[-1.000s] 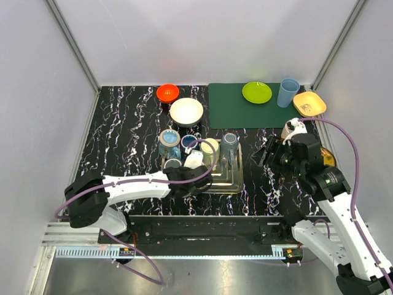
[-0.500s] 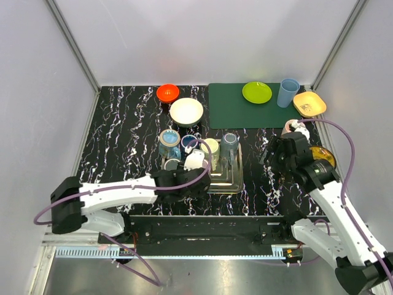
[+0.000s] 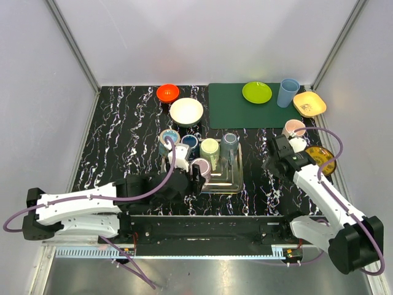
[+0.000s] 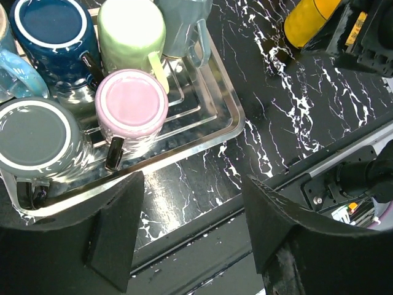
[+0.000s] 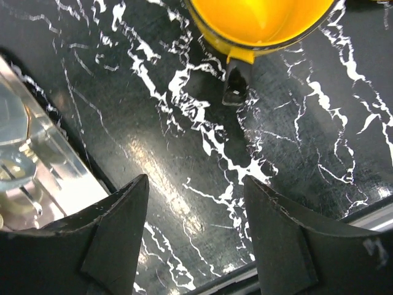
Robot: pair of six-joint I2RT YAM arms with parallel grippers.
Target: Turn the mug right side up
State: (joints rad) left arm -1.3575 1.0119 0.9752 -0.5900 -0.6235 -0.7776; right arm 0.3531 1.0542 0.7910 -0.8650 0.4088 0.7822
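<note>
A pink mug (image 4: 131,103) with a black handle stands at the near side of the metal tray (image 4: 233,130), its round pink face up; it looks mouth-down. In the top view this pink mug (image 3: 201,166) sits just ahead of my left gripper (image 3: 191,179). The left gripper (image 4: 191,180) hangs open and empty over the table's near edge, short of the tray. A yellow mug (image 5: 261,18) with a black handle shows its inside and stands on the table at the right (image 3: 319,154). My right gripper (image 5: 196,181) is open and empty above bare marble between the tray and the yellow mug (image 3: 272,162).
The tray also holds a grey mug (image 4: 37,136), a dark blue mug (image 4: 54,26), a pale green mug (image 4: 131,24) and a grey-blue mug (image 4: 184,21). At the back are an orange bowl (image 3: 167,92), white bowl (image 3: 186,112), green mat (image 3: 233,114), green plate (image 3: 256,92), blue cup (image 3: 287,92) and yellow dish (image 3: 309,103). A light pink cup (image 3: 293,128) stands right.
My left gripper opened, let go of the pink mug in the tray and rose. The right gripper dropped lower and nearer, uncovering the yellow mug.
</note>
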